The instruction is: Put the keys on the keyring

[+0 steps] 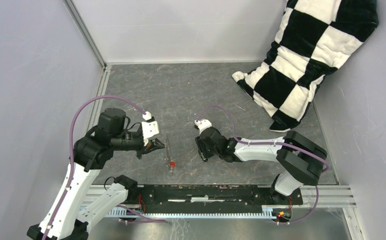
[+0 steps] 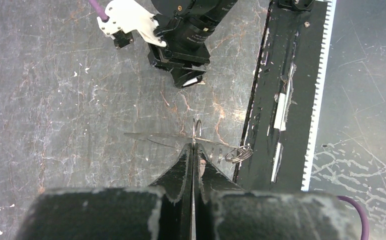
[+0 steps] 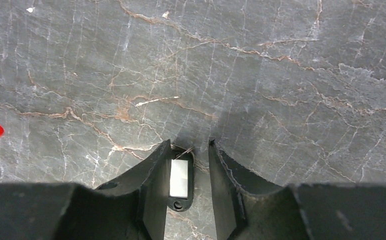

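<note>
The left gripper (image 2: 193, 148) is clamping the keyring (image 1: 168, 148) on edge for threading, while the right gripper (image 3: 188, 146), jaws apart, is straddling the black key (image 3: 179, 180).

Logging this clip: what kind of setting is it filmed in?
Probably a lab robot cell, not a home: plain grey panel walls on aluminium framing, and robot arms bolted to a black rail at the edge of a dark stone-look tabletop. A checkered cushion leans in one corner.

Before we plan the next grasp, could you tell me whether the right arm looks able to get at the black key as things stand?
Probably yes: the right gripper has its open fingers either side of the black key, which lies flat on the table with nothing in between.
</note>
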You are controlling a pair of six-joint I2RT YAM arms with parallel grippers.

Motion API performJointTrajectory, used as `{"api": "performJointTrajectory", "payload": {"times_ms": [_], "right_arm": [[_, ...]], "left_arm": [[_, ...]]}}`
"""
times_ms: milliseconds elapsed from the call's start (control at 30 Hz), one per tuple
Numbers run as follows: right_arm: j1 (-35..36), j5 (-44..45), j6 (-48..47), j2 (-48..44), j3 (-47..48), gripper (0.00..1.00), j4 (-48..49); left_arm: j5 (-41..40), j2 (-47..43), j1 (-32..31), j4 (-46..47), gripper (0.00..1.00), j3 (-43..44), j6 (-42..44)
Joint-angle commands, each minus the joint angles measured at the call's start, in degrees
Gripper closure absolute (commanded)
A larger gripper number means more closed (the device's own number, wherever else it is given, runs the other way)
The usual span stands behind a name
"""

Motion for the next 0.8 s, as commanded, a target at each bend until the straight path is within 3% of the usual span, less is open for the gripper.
{"api": "performJointTrajectory", "payload": {"times_ms": [0,400,600,767], "right_arm": [[0.22,2.47,0.13,0.41,1.88,0.62,0.7],[-0.07,2.39,-0.82,-0.99,-1.2,0.81,5.13],[-2.13,1.05,-0.1,-2.99,-4.64,1.0,7.03],[-2.79,0.68,-1.58,-3.49,-4.29,1.0,5.96]], "left_arm": [[0.07,-0.36,0.03,1.23,0.98,2.07,1.95],[-0.18,-0.6,0.05,0.66,0.98,2.41,2.49],[0.19,-1.01,0.05,0.4,0.98,2.41,2.28],[0.28,-1.3,0.06,0.39,0.98,2.5,2.03]]}}
